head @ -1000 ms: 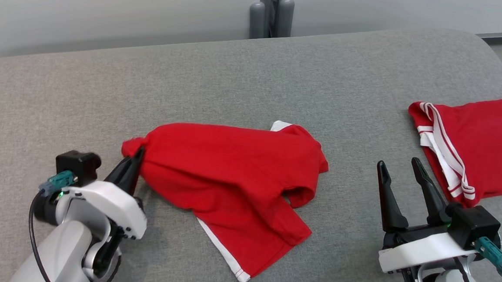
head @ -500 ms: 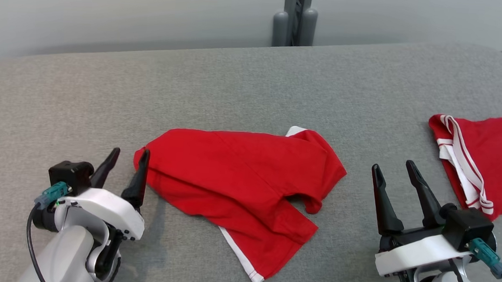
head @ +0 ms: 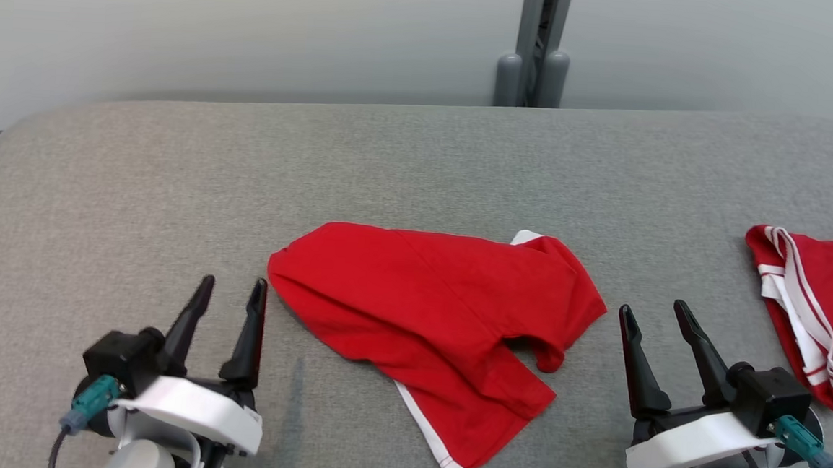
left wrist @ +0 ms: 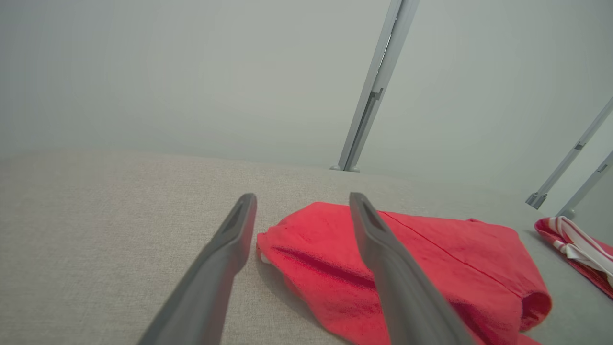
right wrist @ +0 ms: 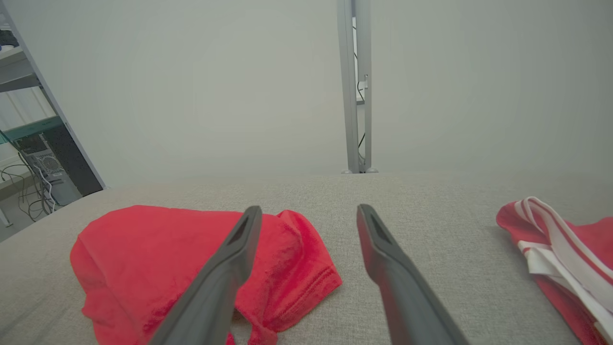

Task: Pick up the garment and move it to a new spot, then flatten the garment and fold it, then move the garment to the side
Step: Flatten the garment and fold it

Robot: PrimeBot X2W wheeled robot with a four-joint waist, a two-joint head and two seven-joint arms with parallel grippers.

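A red garment (head: 440, 315) with white trim lies crumpled in the middle of the grey padded surface (head: 392, 160); it also appears as the garment (left wrist: 421, 258) and the garment (right wrist: 158, 258) in the wrist views. My left gripper (head: 232, 289) stands open just left of its left corner, apart from the cloth, nothing between its fingers. My right gripper (head: 654, 314) is open to the right of the garment, also empty.
A second red garment (head: 817, 302) with white stripes lies folded at the right edge. A grey post (head: 536, 46) rises behind the surface against a pale wall. Shelving with cables (right wrist: 28, 158) stands off to the left in the right wrist view.
My left gripper let go of the garment's left corner, opened and drew back towards me. The cloth settled flat. The camera has shifted, so the whole scene moved right and down.
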